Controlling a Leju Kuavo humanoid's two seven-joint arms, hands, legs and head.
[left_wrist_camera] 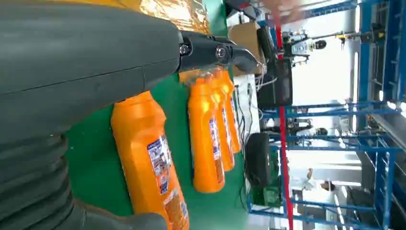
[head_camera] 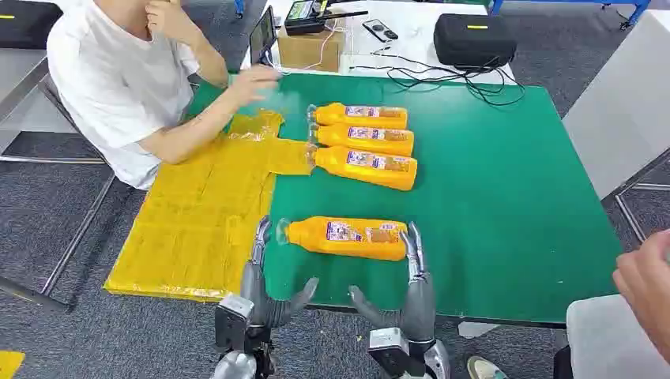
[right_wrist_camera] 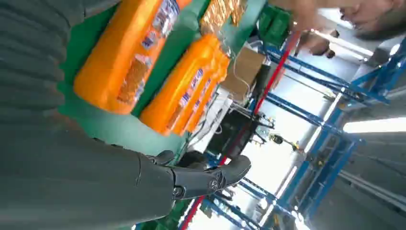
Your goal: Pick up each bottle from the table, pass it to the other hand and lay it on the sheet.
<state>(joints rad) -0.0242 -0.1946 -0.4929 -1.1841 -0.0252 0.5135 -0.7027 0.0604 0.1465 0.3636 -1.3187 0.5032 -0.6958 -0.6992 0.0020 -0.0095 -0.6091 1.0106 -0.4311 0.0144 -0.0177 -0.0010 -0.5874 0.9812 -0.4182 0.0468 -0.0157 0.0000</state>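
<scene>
Four orange bottles lie on their sides on the green table (head_camera: 513,197). The nearest bottle (head_camera: 348,237) lies near the front edge, its clear cap toward the yellow sheet (head_camera: 197,221). Three more bottles (head_camera: 363,140) lie side by side farther back, their caps at the sheet's edge. My left hand (head_camera: 265,276) is open, its fingers reaching up beside the near bottle's cap. My right hand (head_camera: 409,284) is open too, fingers beside that bottle's base. The wrist views show the near bottle (left_wrist_camera: 148,158) (right_wrist_camera: 124,57) just beyond each open hand (left_wrist_camera: 95,72) (right_wrist_camera: 95,177).
A person in a white shirt (head_camera: 111,79) sits at the left, one hand (head_camera: 253,83) over the table's far corner. Another person's hand (head_camera: 644,280) shows at the right edge. A cardboard box (head_camera: 310,49), black case (head_camera: 474,39) and cables (head_camera: 442,75) lie behind.
</scene>
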